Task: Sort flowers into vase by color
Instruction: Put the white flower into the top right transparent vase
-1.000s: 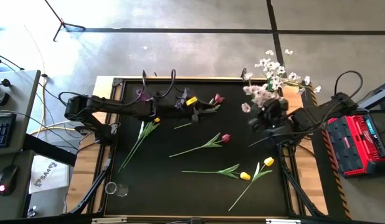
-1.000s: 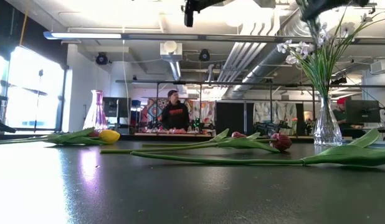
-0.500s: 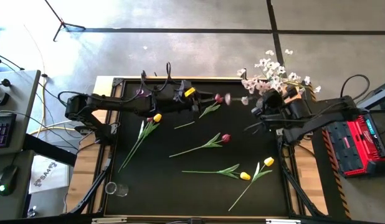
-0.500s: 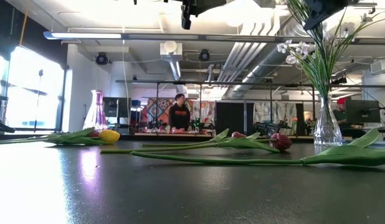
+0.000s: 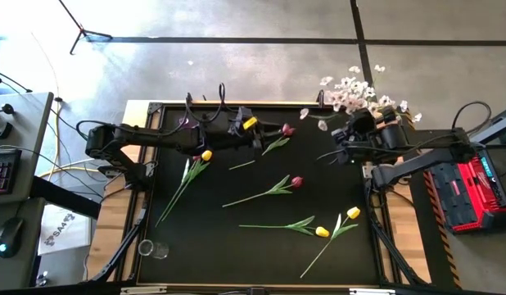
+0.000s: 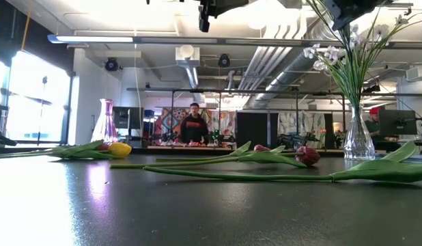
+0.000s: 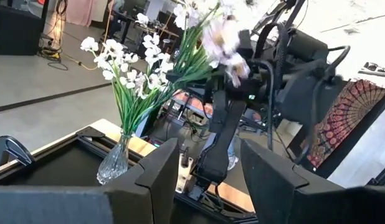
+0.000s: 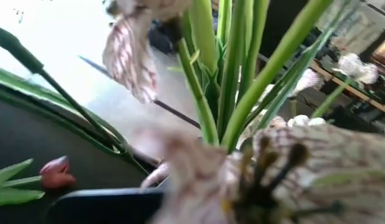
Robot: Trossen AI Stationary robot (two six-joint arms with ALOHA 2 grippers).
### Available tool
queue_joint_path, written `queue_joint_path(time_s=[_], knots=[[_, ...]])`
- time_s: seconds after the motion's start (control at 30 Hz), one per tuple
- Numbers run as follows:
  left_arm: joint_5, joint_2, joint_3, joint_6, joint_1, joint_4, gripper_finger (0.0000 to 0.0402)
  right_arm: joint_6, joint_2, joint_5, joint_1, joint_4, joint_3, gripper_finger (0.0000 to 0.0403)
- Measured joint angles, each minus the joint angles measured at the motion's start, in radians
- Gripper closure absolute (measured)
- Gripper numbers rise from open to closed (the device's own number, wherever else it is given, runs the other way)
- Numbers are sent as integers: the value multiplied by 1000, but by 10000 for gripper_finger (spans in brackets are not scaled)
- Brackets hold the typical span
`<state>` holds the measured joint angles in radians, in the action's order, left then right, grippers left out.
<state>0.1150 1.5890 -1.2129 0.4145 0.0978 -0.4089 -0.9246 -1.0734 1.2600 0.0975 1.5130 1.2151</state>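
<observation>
Left of centre in the high view, a yellow tulip [image 5: 206,155] lies on the dark worktop [image 5: 237,254], its stem running toward the lower left. Across the upper part reaches the left arm; its left tool [image 7: 208,179] stands part-way open with nothing seen between the fingers, just beside a dark red tulip [image 5: 286,129]. At mid-frame lies a second red tulip [image 5: 296,182], and lower right of it two more yellow tulips [image 5: 322,232]. At upper right the right tool [image 5: 343,146] is clamped, apparently on the stem of a spray of white blossoms [image 5: 312,119], beside the clear vase [image 6: 359,140] that holds more white sprays.
</observation>
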Motion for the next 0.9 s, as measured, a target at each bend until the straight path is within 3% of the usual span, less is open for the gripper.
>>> queue_joint_path(time_s=[0.57, 0.9], knots=[[0, 0, 0, -5, 1, 1, 243, -296, 2, -13, -62, 4, -188, 403], [2, 0, 0, -4, 6, 1, 243, -334, 2, -63, -126, -9, -222, 403]])
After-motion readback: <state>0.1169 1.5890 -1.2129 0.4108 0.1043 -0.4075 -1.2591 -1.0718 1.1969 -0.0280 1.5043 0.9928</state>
